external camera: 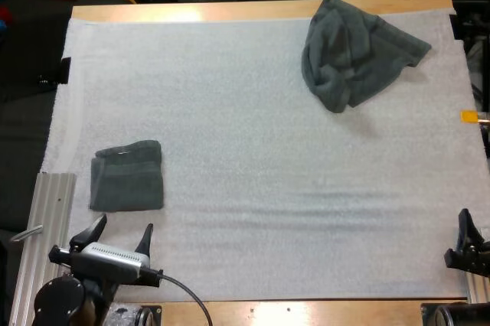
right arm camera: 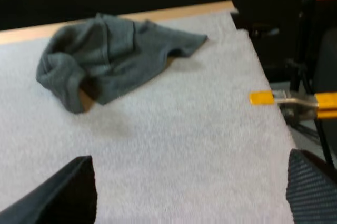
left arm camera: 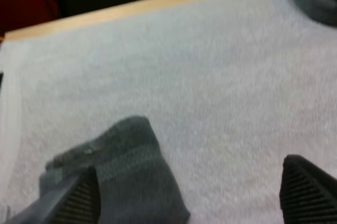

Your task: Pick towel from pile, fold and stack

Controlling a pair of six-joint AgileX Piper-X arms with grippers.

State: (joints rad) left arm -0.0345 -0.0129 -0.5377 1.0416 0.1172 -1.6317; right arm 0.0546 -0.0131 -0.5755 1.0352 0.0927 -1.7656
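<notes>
Mat: white mat (external camera: 260, 188) on wooden table (external camera: 191, 11).
Rail: metal rail (external camera: 47, 219) along the mat's near left side, beside the left arm.
Crumpled towel: crumpled towel (external camera: 356, 54) at the mat's far right, well apart from both grippers.
Folded towel: folded towel (external camera: 127, 176) at near left, flat, just ahead of the left gripper.
Left gripper: left gripper (external camera: 124, 225) raised at the near edge, fingers apart, holding nothing.
Right gripper: right gripper (right arm camera: 188, 156) at near right, fingers spread wide, empty, facing the crumpled towel.
</notes>
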